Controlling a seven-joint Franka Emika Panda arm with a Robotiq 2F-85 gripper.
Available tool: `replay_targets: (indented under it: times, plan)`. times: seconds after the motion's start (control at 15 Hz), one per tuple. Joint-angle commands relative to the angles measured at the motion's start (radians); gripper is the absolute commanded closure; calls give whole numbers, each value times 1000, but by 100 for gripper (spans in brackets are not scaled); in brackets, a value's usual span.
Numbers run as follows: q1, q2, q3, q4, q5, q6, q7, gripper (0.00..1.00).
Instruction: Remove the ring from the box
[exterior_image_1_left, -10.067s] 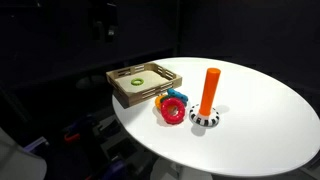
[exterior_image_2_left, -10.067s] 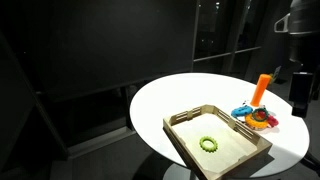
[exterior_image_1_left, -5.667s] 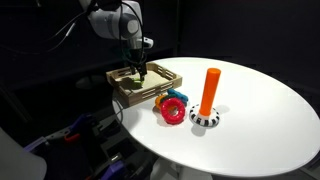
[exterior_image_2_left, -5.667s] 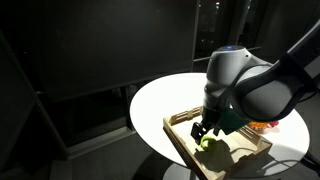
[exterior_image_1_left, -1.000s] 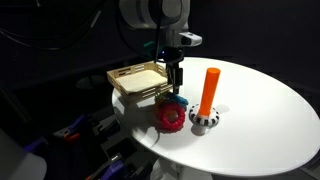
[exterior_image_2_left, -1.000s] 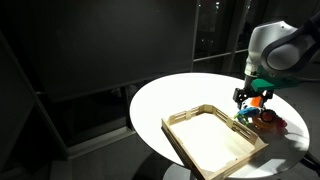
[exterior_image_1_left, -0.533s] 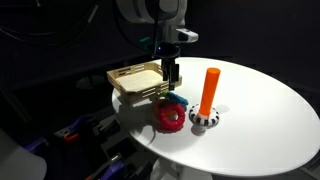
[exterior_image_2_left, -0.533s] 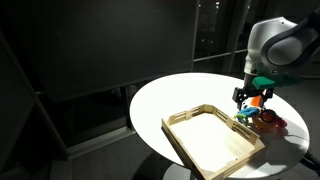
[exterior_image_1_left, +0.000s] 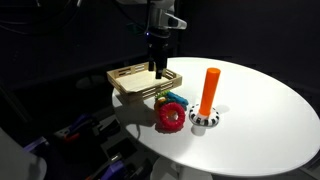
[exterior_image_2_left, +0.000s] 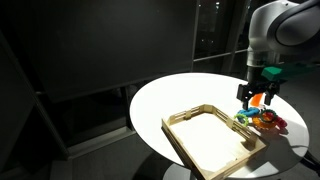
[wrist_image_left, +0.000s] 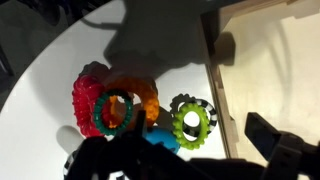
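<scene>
The small green ring lies outside the box, just beside its wooden side wall. The tan wooden box shows in both exterior views and looks empty. My gripper is open and empty; its dark fingers frame the bottom of the wrist view. It hangs above the box's edge nearest the ring pile, well above the table.
A red ring, an orange ring with a dark green ring on it and a blue ring lie clustered beside the box. An orange peg stands on a striped base. The round table's edge is near.
My gripper has come down and moved across toward the box's edge. The green ring has moved from inside the box to the table beside it.
</scene>
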Motion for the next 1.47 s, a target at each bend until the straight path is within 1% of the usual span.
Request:
replay_targets:
  times: [0.0, 0.27, 0.6, 0.93, 1.13, 1.27, 1.33, 1.4]
  plan:
    - [-19, -105, 33, -40, -13, -91, -25, 0]
    - [-22, -212, 63, -79, -14, -138, -29, 0]
    - [-33, -351, 90, -141, 17, -129, -45, 0]
    - [-49, -466, 95, -184, 67, -127, -62, 0]
    - [-63, -502, 97, -196, 88, -131, -81, 0]
    - [-68, -503, 99, -195, 97, -128, -93, 0]
    - [-75, -476, 113, -178, 82, -127, -65, 0]
    - [-78, -478, 116, -179, 82, -127, -66, 0]
